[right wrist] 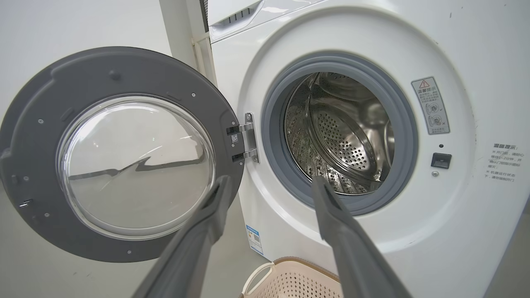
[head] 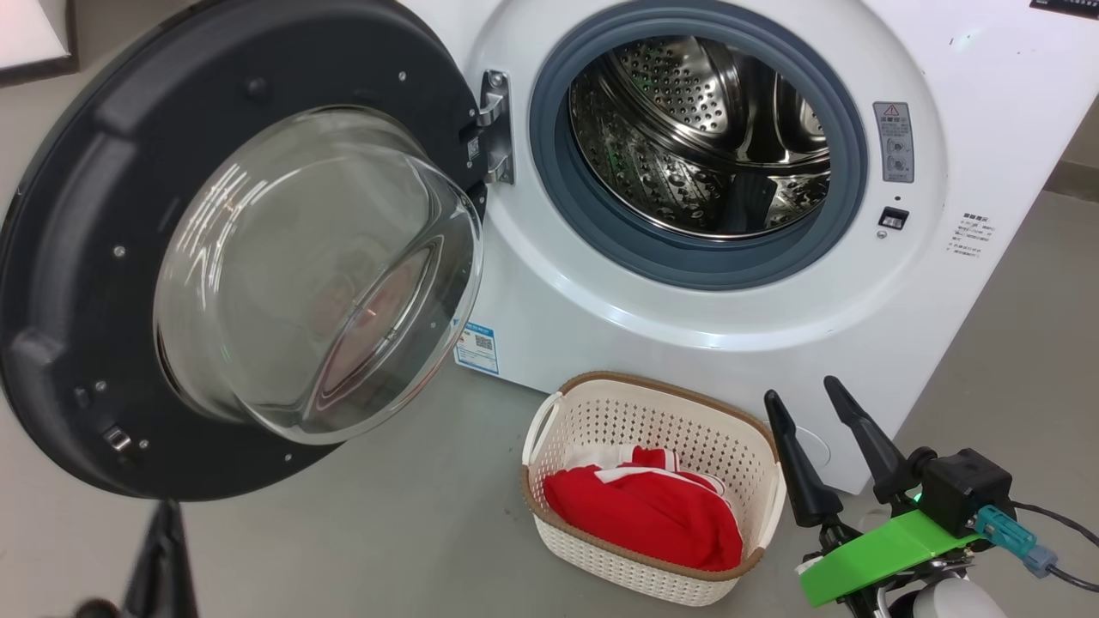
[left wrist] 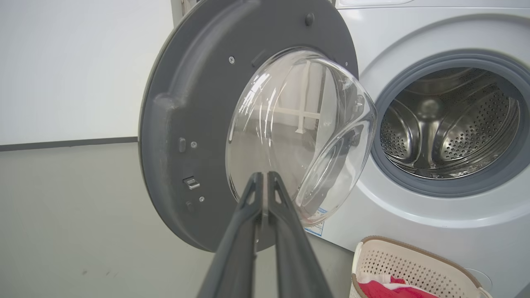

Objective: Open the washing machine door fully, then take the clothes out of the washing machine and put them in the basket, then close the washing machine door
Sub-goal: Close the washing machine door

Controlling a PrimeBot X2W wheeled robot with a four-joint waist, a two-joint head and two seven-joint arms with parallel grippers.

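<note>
- Clothes point(head: 644, 511) in basket point(head: 652, 384) in front of the washing machine point(head: 601, 300): we call unloading done.
- Our left hand point(left wrist: 265, 178) together, empty, faces its door point(left wrist: 194, 103), likely to push; right hand point(head: 800, 390) apart.

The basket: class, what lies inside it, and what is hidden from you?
Inside the basket lie the clothes, bright red fabric with white trim, bunched together. They cover most of the bottom, so anything beneath them cannot be seen.
</note>
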